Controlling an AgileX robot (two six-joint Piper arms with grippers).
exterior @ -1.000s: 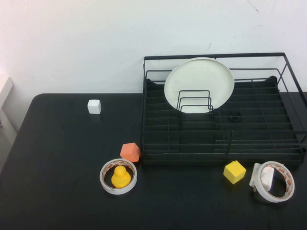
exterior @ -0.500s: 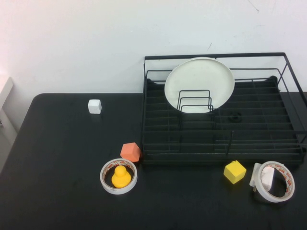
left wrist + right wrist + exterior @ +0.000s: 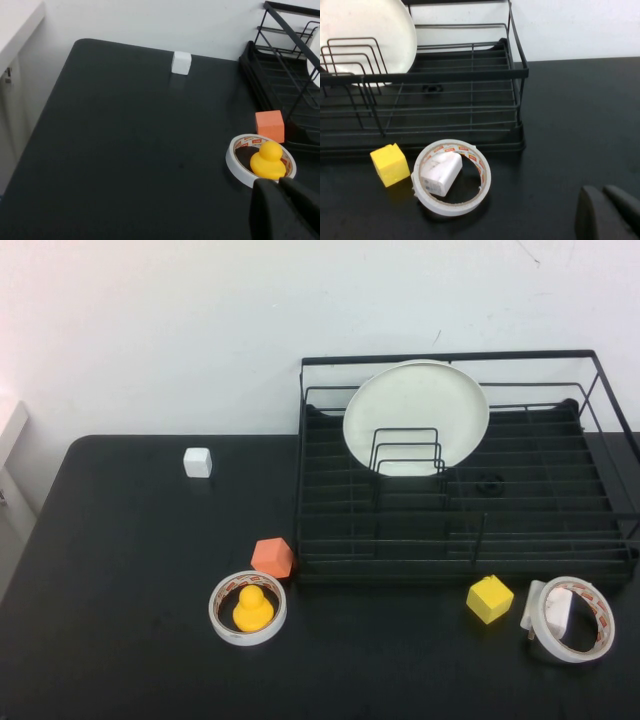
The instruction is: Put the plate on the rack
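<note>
The white plate [image 3: 415,405] stands upright in the black wire rack [image 3: 450,357], leaning against the loop dividers at the rack's back left. It also shows in the right wrist view [image 3: 365,22], inside the rack [image 3: 470,75]. Neither arm shows in the high view. My left gripper [image 3: 280,186] is shut and empty, well above the table just in front of a tape ring with a yellow duck [image 3: 270,159]. My right gripper [image 3: 605,194] is shut and empty above the table, in front of the rack's right end.
A white cube [image 3: 197,462] sits at the back left. An orange block [image 3: 271,557] and a tape ring [image 3: 222,623] around a duck lie by the rack's front left corner. A yellow cube [image 3: 489,599] and a tape ring [image 3: 600,632] holding a white adapter lie in front of the rack.
</note>
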